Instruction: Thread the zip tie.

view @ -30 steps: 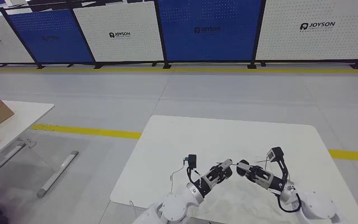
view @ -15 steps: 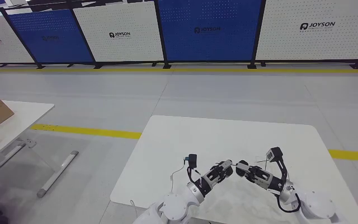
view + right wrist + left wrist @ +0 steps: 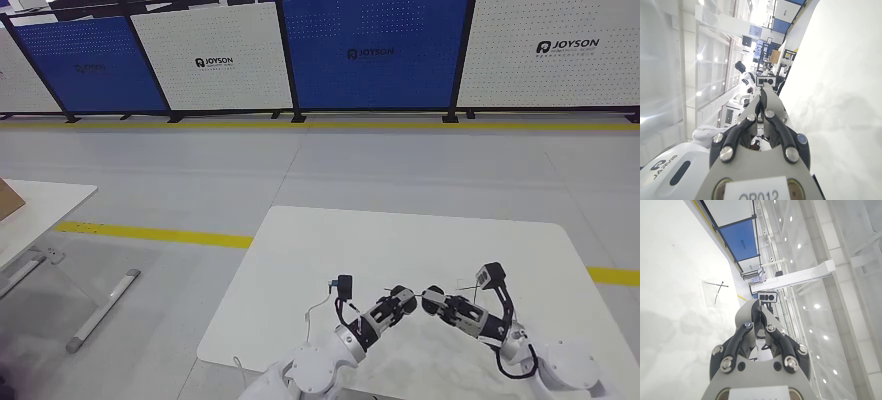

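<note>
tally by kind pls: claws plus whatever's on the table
claws: 2, left claw and right claw, both shut
black zip ties: 2, crossed
clear sheet: 1
white table: 1
total: 6

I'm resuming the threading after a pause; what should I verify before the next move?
1. The left gripper is shut: ok.
2. The right gripper is shut: ok.
3. Gripper tips face each other, close together, above the white rectangular table: ok.
4. The thin black plastic zip ties lie crossed on that table, apart from both grippers: ok.
5. A tie is held in either gripper: cannot tell.
</note>
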You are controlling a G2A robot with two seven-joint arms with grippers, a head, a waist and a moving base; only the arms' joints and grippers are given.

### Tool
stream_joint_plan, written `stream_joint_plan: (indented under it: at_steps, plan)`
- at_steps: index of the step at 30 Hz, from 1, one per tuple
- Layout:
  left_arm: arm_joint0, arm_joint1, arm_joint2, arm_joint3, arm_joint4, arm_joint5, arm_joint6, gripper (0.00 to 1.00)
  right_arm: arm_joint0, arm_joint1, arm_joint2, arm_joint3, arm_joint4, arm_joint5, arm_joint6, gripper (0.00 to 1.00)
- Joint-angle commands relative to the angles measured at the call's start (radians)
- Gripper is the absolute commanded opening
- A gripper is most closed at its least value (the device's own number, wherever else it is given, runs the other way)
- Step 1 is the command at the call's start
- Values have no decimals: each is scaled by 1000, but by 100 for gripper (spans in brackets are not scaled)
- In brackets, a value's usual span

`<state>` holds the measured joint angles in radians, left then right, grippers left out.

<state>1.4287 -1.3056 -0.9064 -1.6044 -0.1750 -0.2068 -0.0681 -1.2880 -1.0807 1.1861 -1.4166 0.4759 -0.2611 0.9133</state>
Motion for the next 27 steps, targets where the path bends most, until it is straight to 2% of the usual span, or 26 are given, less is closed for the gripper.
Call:
stream_joint_plan:
  at_steps: [1, 5, 10, 20, 21, 24, 27]
  plan:
    - [5, 0, -3, -5, -10, 7, 9, 0, -6, 3, 19, 0, 24, -3, 10, 100]
    - [10, 0, -25, -15, -23, 42, 48, 0, -34, 16, 93, -2, 54, -23, 25, 100]
    - [16, 4, -46, -9, -34, 82, 33, 0, -77, 28, 167, -22, 65, -15, 9, 100]
    - [16, 4, -46, -9, -34, 82, 33, 0, -77, 28, 167, -22, 65, -15, 9, 100]
    - [16, 4, -46, -9, -34, 82, 33, 0, -77, 29, 166, -43, 39, -36, 20, 100]
    - [16, 4, -46, -9, -34, 82, 33, 0, -95, 41, 214, -72, 2, -79, 67, 100]
    - [16, 4, -46, -9, -34, 82, 33, 0, -104, 60, 290, -110, -67, -55, 131, 100]
